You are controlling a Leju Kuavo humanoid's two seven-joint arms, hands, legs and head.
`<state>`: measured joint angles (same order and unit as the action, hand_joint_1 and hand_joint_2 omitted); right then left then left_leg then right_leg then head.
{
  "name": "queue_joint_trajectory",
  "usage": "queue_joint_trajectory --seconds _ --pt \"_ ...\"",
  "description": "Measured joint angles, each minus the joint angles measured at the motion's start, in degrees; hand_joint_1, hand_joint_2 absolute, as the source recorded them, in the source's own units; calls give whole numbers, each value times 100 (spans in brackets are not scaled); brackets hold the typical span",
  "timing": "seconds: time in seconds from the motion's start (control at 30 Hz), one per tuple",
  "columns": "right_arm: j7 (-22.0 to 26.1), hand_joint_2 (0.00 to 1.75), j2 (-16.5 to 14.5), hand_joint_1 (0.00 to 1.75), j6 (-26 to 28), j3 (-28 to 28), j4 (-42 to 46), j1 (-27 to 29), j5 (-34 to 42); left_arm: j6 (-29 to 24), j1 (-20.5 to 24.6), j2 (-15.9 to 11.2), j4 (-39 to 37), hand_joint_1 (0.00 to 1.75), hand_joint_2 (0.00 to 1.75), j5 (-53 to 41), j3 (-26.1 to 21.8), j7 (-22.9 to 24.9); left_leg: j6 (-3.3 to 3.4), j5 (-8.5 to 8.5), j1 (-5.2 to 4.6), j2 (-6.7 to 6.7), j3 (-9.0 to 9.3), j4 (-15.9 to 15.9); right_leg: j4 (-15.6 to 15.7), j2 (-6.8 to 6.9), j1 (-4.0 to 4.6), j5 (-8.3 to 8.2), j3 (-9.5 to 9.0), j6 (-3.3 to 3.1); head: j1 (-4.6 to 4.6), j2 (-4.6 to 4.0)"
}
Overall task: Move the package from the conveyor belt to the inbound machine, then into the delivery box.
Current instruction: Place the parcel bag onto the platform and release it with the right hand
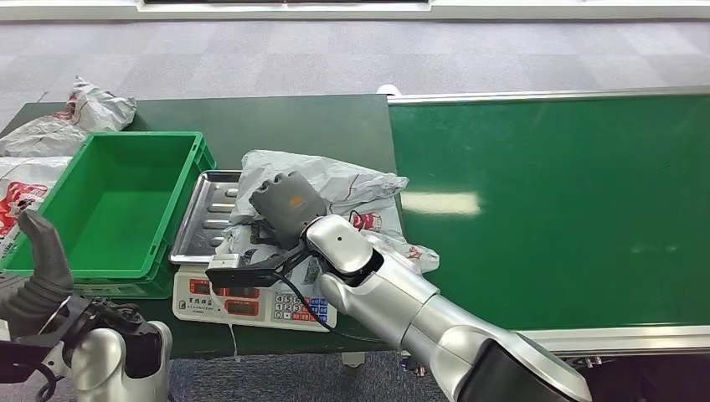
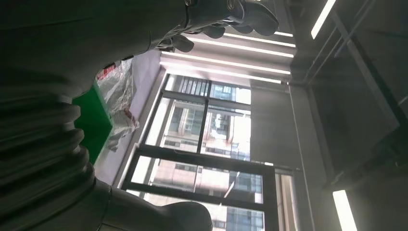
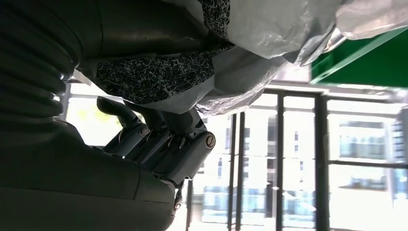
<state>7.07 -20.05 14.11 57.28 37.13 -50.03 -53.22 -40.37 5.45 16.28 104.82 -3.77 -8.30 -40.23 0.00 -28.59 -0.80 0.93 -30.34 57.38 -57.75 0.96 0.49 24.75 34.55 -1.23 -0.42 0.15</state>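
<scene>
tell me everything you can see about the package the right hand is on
The package is a crumpled grey plastic mailer bag with red print and black-speckled patches. It lies over the metal tray of the scale, spilling toward the conveyor belt. The right hand grips it from above, its fingers curled under the wrinkled film.

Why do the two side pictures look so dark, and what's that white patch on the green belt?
Head view: evenly lit; the patch on the belt is glare from a ceiling light. Left wrist view: bright windows leave the left hand in silhouette. Right wrist view: same backlight darkens the right hand beneath the package.
</scene>
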Motion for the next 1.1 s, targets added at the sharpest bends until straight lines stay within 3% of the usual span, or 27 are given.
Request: queue_joint_trajectory --seconds 0.1,0.17,0.6,0.7,0.83,0.9,0.97,1.1 --pt "-874 175 -10 175 648 24 -251 -170 -7 -16 113 -8 121 0 175 84 -244 5 -1 1 -1 7 2 1 0 -8 -1 -2 0 -1 -1 0" --pt "-1187 175 -10 175 922 15 -418 -319 -25 2 131 -8 233 0 175 88 -327 4 -1 1 -1 10 3 2 0 -11 -1 -4 0 -2 -1 0" --pt "-1348 175 -10 175 847 -161 -991 -843 -104 7 182 2 448 0 175 -111 -446 4 -2 1 -1 11 3 3 0 -11 -1 -5 4 -3 -1 0" --pt "-888 175 -10 175 377 -289 -1147 -1020 -68 9 232 3 414 0 175 -139 -405 5 -2 1 -1 15 6 3 0 -14 -1 -7 3 -5 -2 0" --pt "724 175 -24 175 -872 -515 -1185 -929 741 11 459 -8 219 0 175 -245 -261 5 -2 1 -1 13 6 3 0 -13 0 -7 1 -5 -2 0" --pt "1300 175 -44 175 -1327 -571 -1160 -783 1130 11 562 -15 111 0 175 -284 -208 5 -2 1 -1 15 6 3 0 -14 0 -7 1 -5 -2 0" --pt "1567 175 -57 175 -1534 -581 -1111 -633 1382 11 606 -21 41 0 175 -296 -186 5 -2 1 -1 19 6 3 0 -16 0 -7 2 -6 -2 0" --pt "1645 175 -62 175 -1588 -581 -1061 -477 1661 11 604 -31 -2 0 175 -294 -158 5 -2 1 -1 19 3 3 0 -18 0 -6 4 -6 -1 0"
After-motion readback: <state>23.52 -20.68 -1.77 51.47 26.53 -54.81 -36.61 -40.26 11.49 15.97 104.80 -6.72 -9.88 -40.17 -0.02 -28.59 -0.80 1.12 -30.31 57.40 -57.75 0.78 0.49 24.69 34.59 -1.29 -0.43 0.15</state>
